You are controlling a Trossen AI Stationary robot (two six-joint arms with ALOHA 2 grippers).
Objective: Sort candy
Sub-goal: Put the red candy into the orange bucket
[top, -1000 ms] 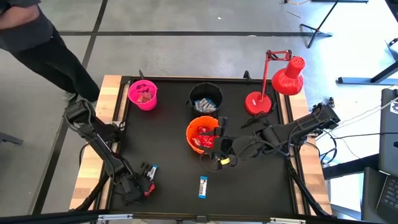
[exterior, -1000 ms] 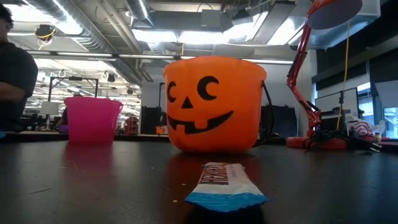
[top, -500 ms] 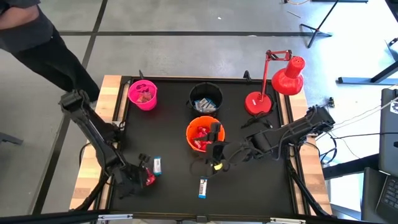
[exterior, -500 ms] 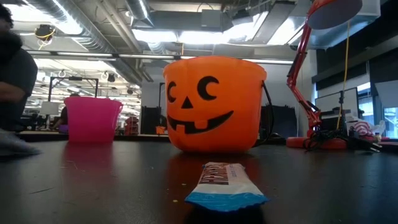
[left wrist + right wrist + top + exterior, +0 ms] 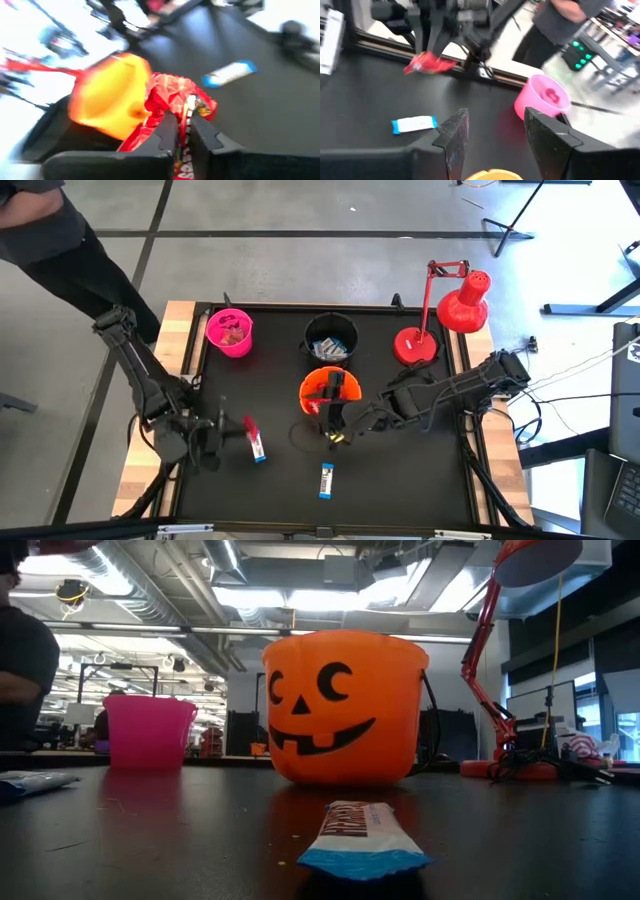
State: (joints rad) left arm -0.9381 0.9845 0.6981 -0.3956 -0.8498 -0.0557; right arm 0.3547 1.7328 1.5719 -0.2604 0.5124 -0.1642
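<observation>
Gripping a red candy packet [image 5: 175, 107], left gripper [image 5: 235, 427] jaws clamped, right gripper [image 5: 492, 132] jaws apart, empty, writing unreadable.

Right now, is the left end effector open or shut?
Shut. In the left wrist view its fingers pinch a red packet; the high view shows the left end effector holding it above the table.
</observation>
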